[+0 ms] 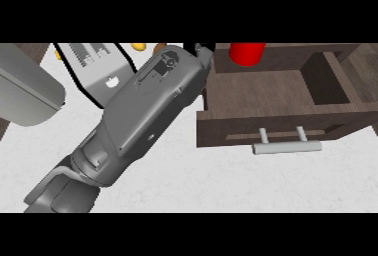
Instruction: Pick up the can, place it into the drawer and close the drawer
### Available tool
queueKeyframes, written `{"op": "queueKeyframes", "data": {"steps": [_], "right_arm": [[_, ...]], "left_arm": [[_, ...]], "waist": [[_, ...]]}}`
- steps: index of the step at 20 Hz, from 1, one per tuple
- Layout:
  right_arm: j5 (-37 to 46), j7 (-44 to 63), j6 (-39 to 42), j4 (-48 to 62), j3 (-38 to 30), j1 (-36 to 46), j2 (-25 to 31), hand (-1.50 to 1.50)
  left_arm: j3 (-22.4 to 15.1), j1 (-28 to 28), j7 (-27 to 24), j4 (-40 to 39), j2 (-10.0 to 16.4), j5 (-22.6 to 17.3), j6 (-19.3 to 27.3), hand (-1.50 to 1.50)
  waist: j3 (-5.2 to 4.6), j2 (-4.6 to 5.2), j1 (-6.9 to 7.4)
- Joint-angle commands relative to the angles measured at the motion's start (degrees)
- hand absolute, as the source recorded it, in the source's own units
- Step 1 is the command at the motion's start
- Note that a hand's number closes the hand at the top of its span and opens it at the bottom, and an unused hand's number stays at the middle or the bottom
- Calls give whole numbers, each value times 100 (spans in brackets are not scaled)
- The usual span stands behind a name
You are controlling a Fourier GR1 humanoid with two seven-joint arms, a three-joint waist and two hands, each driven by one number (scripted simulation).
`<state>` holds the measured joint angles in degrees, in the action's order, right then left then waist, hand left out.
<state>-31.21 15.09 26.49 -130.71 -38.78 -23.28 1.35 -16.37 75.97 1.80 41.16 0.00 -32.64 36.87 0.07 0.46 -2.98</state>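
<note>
White device [96, 67] on the tabletop [221, 185] left of the fingers, grey forearm rising to the left hand [201, 48] at the top edge, fingers mostly hidden so grip cannot be told, red can [247, 54] just right of them, open drawer [258, 90] below-right, handle [286, 146] on its front.

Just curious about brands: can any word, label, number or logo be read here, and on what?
No words or numbers can be read.
On the white device: an apple-shaped logo, no lettering.
On the same device: grey marks, too blurred to read.
On the can: plain red, no label showing.
</note>
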Motion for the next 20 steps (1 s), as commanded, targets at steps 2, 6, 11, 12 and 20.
{"op": "queueKeyframes", "data": {"steps": [2, 6, 11, 12, 20], "right_arm": [[-14, 73, -90, -383, 137, -182, -128, -150], [73, -36, -108, -155, 227, -66, -131, -150], [1, 462, -325, -523, 314, 172, -46, -150], [145, -165, 230, 65, 153, -45, -128, -150], [47, 306, -145, -81, 182, 356, 165, -150]], "left_arm": [[-118, 415, -166, -725, 0, -334, -88, 150], [-424, 625, -369, -1005, 0, -717, 141, 150], [-927, 256, -693, -1036, 0, -1264, 102, 150], [-1100, 495, -329, -973, 0, -1339, 406, 150], [-1485, 335, -785, -1459, 0, -1610, 498, -150]], "waist": [[0, 7, -35], [5, 26, -118], [1, 45, -173], [11, 23, -219], [5, 65, -232]]}}
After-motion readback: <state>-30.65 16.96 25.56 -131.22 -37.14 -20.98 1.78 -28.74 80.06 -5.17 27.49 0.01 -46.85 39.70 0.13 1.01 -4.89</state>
